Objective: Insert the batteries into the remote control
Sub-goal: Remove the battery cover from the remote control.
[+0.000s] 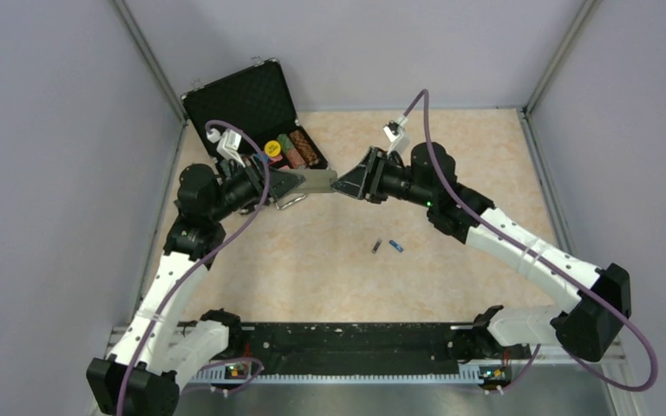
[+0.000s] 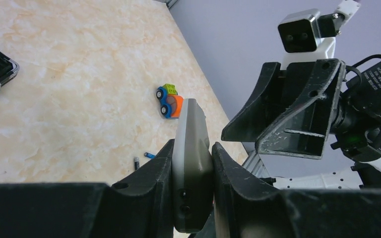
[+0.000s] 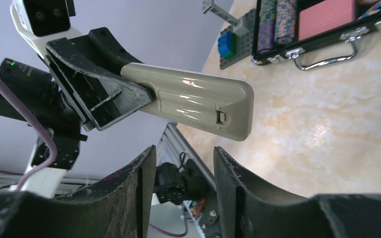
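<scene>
My left gripper (image 1: 288,184) is shut on one end of the remote control (image 1: 316,180) and holds it in the air, level, pointing right. In the left wrist view the remote (image 2: 191,134) stands edge-on between the fingers. In the right wrist view its greyish back (image 3: 193,96) faces me, with the battery cover closed. My right gripper (image 1: 343,185) is open and empty, its jaws just short of the remote's free end, not touching. The batteries lie on the table below: one dark grey (image 1: 377,248), one blue (image 1: 395,246). They also show in the left wrist view, dark (image 2: 136,162) and blue (image 2: 150,155).
An open black case (image 1: 243,100) with poker chips and cards stands at the back left. A grey plate with a blue block (image 3: 227,45) lies beside it. An orange-green-blue toy car (image 2: 169,100) sits on the table. Grey walls close in three sides.
</scene>
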Controlling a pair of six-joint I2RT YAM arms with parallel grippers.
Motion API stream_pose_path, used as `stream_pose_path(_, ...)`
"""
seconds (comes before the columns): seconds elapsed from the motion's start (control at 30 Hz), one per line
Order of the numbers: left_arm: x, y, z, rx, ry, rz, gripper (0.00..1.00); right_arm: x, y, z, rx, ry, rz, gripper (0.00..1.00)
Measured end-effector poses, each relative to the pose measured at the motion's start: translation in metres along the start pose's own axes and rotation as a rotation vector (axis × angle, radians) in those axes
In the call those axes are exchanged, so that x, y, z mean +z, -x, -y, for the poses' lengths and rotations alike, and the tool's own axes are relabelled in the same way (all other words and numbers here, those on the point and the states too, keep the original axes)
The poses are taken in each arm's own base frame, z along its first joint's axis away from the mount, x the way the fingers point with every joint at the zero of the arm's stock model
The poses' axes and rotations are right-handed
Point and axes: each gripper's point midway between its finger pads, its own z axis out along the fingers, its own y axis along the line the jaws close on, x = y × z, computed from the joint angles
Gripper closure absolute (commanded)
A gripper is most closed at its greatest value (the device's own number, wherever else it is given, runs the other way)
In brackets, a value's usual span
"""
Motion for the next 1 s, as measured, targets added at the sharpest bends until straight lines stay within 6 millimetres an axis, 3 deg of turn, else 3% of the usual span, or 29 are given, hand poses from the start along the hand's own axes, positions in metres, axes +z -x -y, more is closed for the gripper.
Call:
stream_pose_path(0.4,-0.001,-0.003,0.003,0.006,-0.013,-0.014,1.0,0.009,0.002,-0.008,0.102,0.045,0.004,0.61)
stream_pose_path(1.0,-0.003,-0.007,0.004,0.002,-0.017,-0.034,1.0,0.021,-0.001,0.012,0.086,-0.019,0.006,0.6)
